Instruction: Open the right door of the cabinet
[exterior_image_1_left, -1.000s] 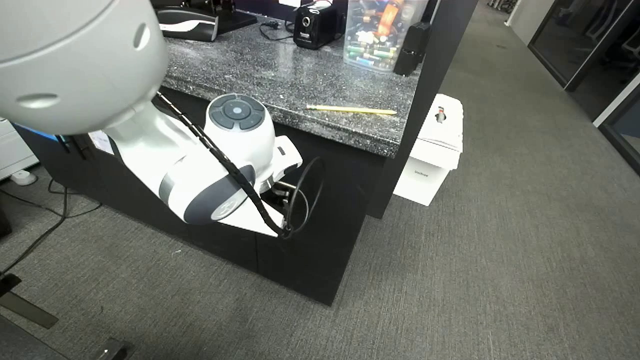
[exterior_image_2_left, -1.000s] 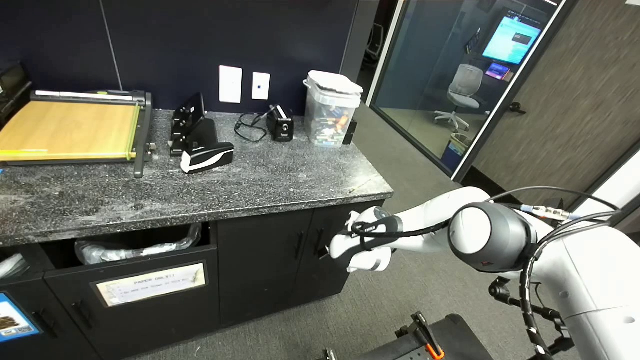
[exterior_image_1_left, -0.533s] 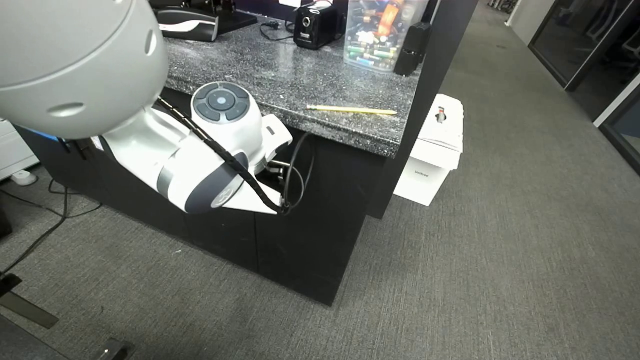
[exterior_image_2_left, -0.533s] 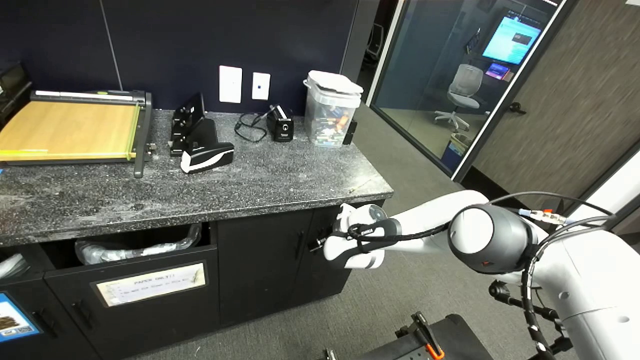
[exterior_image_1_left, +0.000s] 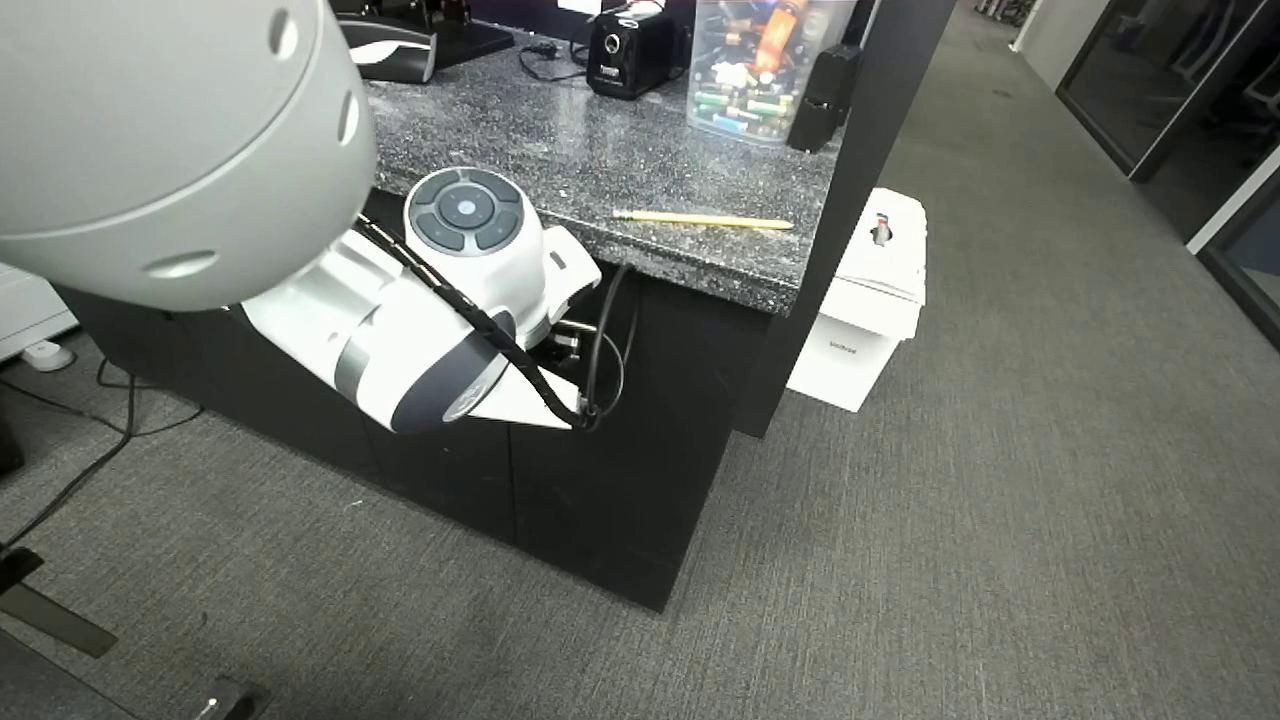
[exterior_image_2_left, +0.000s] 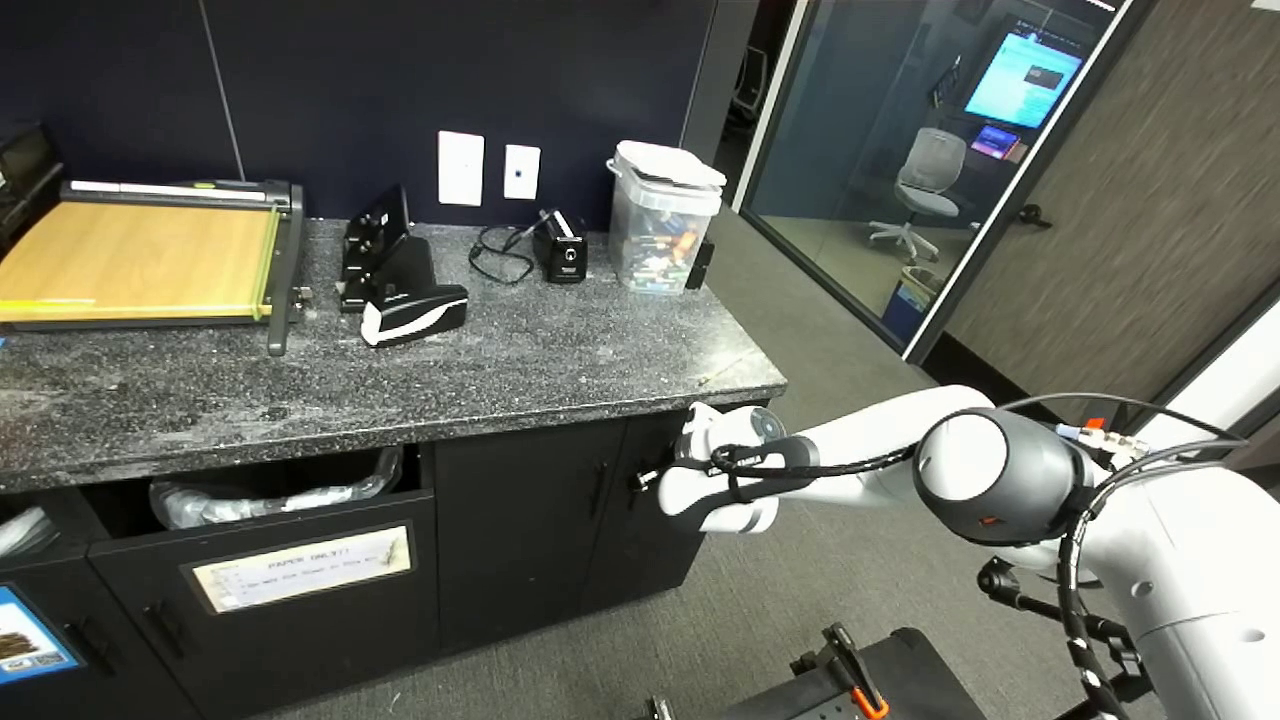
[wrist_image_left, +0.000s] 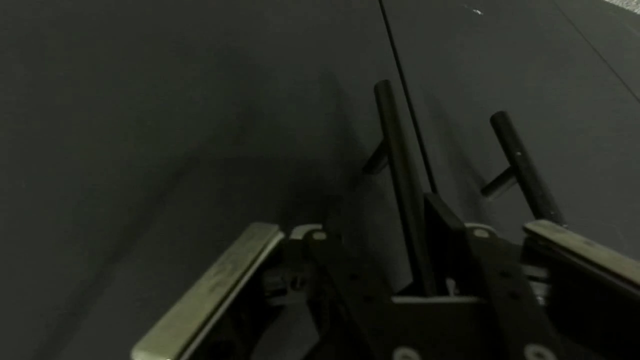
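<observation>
The black right door (exterior_image_2_left: 640, 560) sits flush with the front of the stone-topped cabinet (exterior_image_2_left: 560, 370); its lower panel (exterior_image_1_left: 610, 520) also shows in an exterior view. In the wrist view, that door (wrist_image_left: 175, 100) fills the left side. Its bar handle (wrist_image_left: 398, 150) runs between the jaws of my gripper (wrist_image_left: 382, 215). The handle lies close beside the right-hand finger (wrist_image_left: 447, 215); whether they touch I cannot tell. A gap separates it from the left-hand finger (wrist_image_left: 322, 247), so the jaws stand partly open. In both exterior views the arm hides most of the gripper.
The left door's handle (wrist_image_left: 522, 165) stands just beyond the right-hand finger. A pencil (exterior_image_1_left: 700, 219) lies near the counter edge above the arm. A white box (exterior_image_1_left: 840, 350) stands beyond the cabinet's end panel. A black cart (exterior_image_2_left: 900, 670) is below the arm.
The hand has risen along the door front, first drifting left, then slightly back to the right. The right door has not visibly moved.
</observation>
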